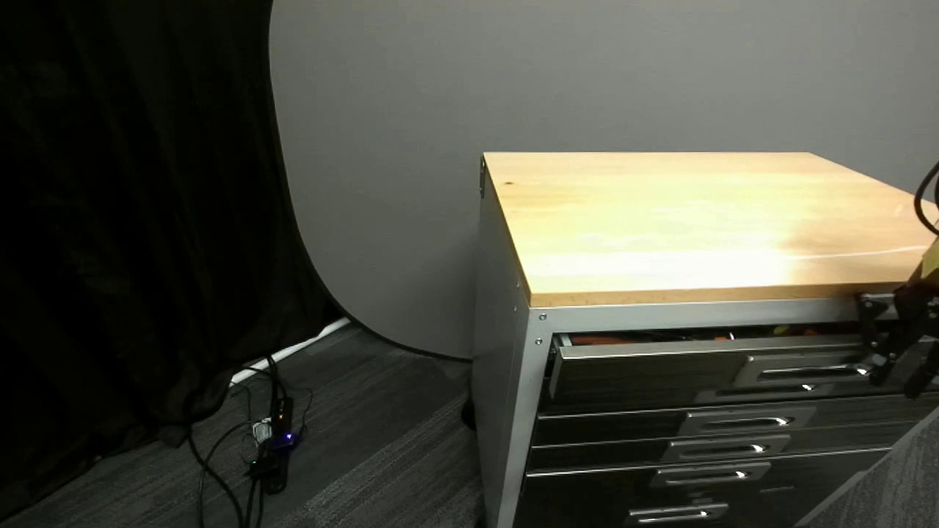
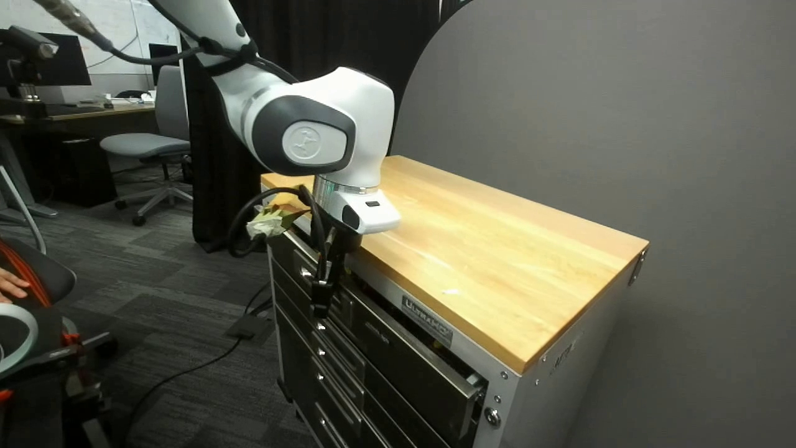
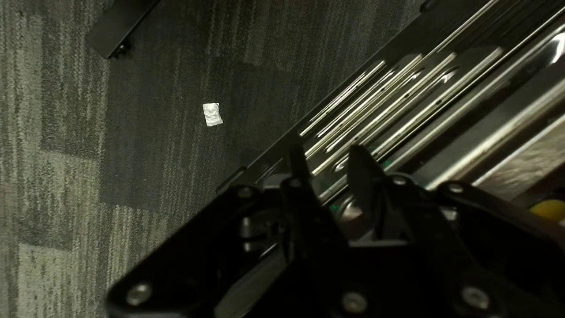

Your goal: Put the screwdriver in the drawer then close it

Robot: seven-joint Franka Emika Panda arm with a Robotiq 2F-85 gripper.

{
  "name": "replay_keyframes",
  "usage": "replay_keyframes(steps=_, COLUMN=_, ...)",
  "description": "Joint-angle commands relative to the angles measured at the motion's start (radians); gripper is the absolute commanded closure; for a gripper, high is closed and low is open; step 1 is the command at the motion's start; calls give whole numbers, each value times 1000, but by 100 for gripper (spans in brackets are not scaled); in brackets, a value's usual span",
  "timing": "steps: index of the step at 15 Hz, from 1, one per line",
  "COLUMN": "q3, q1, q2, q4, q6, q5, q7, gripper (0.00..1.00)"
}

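The drawer [image 1: 645, 372] is the top one of the cabinet and stands slightly open; it also shows in an exterior view [image 2: 407, 354] and in the wrist view [image 3: 499, 139]. Its silver handle [image 1: 796, 374] is on the front. My gripper [image 1: 896, 381] points down in front of the drawer front, by the handle's end; it also shows in an exterior view [image 2: 320, 306]. In the wrist view the fingertips [image 3: 329, 154] are partly open with nothing between them. Whether they touch the drawer cannot be told. I cannot make out the screwdriver; a yellow thing [image 3: 549, 210] inside the drawer is unclear.
The cabinet's wooden top [image 2: 485, 267] overhangs the drawer opening. Shut lower drawers [image 1: 719, 447] are below. An orange tool [image 1: 601, 339] lies inside the open drawer. A cable loop [image 2: 239, 218] hangs by the wrist. A person's hand [image 2: 12, 286] is at the far left.
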Motion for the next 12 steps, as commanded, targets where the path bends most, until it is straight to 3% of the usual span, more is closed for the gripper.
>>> replay_keyframes(steps=1, q3=6, q1=19, q2=12, q4=1, q6=72, q5=16, q7=-57, gripper=38)
replay_keyframes(steps=6, q3=4, q1=53, q2=42, q4=11, q6=136, q5=5, q7=-82, gripper=1)
replay_keyframes(steps=12, q3=-67, q1=154, q2=13, q4=-48, q6=281, q5=-75, q7=-5, gripper=0)
